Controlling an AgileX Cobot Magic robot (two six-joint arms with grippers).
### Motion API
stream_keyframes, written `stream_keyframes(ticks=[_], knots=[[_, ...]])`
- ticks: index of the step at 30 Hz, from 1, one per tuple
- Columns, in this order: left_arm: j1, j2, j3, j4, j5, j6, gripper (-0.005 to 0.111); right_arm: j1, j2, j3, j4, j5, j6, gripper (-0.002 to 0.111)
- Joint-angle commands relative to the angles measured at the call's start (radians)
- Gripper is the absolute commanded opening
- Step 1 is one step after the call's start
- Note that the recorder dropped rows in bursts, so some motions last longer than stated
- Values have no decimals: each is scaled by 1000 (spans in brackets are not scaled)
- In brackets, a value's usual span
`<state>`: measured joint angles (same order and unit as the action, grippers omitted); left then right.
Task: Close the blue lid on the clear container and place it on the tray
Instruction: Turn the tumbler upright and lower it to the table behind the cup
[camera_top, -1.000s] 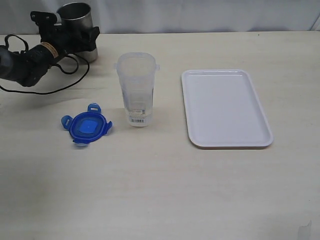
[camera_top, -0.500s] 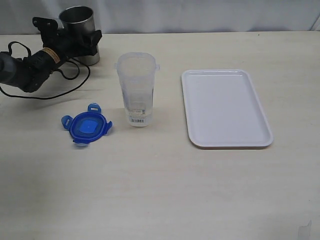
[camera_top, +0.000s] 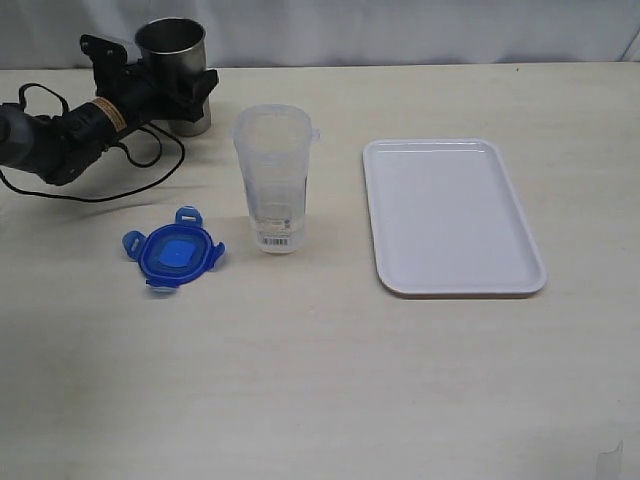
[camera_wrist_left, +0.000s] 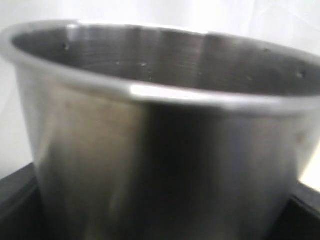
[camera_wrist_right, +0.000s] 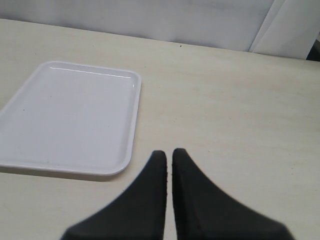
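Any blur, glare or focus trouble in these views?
Exterior view: sharp, evenly lit, the clear container casting little shadow. Left wrist view: metal cup fills the frame, soft-focused, bright glint on its rim. Right wrist view: tray sharp, near fingers slightly blurred.

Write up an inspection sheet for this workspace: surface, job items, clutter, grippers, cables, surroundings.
Surface: pale wood-grain table, no spills seen.
Job's things: small round blue plastic lid lies flat on the table, apart from the tall clear plastic container, which stands upright and uncovered; flat white rectangular tray holds nothing.
Clutter: grey metal cup, upright at the far left.
Grippers: left gripper appears closed around the grey metal cup; right gripper shut, empty, near the tray.
Cables: black cable loops over the table by the left arm.
Surroundings: white backdrop; otherwise nothing seen.
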<state>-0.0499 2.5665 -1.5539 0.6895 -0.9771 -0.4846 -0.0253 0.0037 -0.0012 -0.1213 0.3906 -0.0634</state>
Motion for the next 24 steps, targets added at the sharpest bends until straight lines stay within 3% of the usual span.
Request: stream_keyframes(ticks=[1, 4, 11, 18, 24], knots=[[-9, 1, -6, 16, -2, -15, 63, -7, -4, 1, 3, 0, -1, 4], [-9, 1, -6, 14, -2, -22, 64, -7, -4, 1, 3, 0, -1, 4], [-20, -1, -6, 33, -7, -41, 80, -7, -4, 1, 3, 0, -1, 4], [-20, -3, -4, 46, -5, -45, 81, -7, -4, 1, 3, 0, -1, 4], [15, -11, -4, 207, -26, -95, 81, -7, -4, 1, 3, 0, -1, 4]])
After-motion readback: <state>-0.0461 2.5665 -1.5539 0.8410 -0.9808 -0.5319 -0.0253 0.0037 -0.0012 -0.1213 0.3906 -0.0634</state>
